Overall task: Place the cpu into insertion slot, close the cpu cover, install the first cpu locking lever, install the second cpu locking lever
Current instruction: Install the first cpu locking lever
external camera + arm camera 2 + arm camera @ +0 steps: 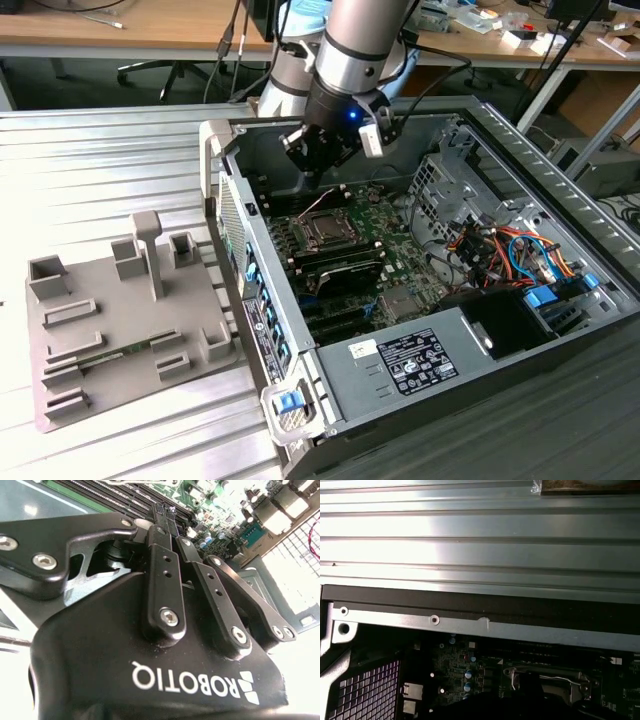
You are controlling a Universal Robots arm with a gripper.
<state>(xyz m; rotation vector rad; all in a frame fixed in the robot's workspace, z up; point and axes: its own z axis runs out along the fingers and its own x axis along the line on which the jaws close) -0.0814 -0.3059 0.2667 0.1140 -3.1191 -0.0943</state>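
Matt black pincer, ribbed metal table

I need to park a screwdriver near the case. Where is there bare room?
Bare ribbed metal table lies beyond the grey fixture tray, left of the computer case in the exterior view. Inside the case is crowded: boards, cables, the gripper.

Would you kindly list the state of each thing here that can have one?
claw: shut, empty, raised above the motherboard.
computer case: side panel off, lying open.
insertion slot: inside the case, metal frame down around it; whether a chip sits in it is unclear.
grey fixture tray: on the table, beside the case.
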